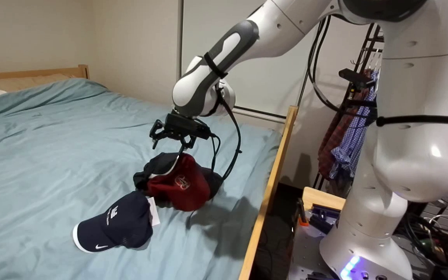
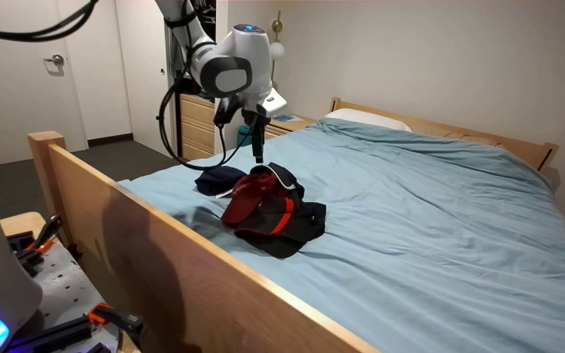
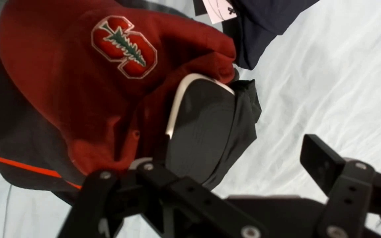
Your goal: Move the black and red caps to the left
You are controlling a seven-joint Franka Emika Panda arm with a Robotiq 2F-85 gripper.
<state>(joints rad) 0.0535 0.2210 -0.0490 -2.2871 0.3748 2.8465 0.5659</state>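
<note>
A dark red cap with an S-and-tree logo lies in a pile on the bed; it also shows in the wrist view. A black cap with a white-edged brim leans against it, and its brim shows in the wrist view. A black cap with a bright red stripe lies partly under the red cap. My gripper is open and empty just above the white-edged cap. In the wrist view one finger overlaps the brim and the other is over bare sheet; I cannot tell whether a finger touches.
A navy cap with a white front mark and a paper tag lies beside the pile; it also shows in an exterior view. The bed's wooden footboard stands between the robot base and the caps. Blue sheet surrounds the pile.
</note>
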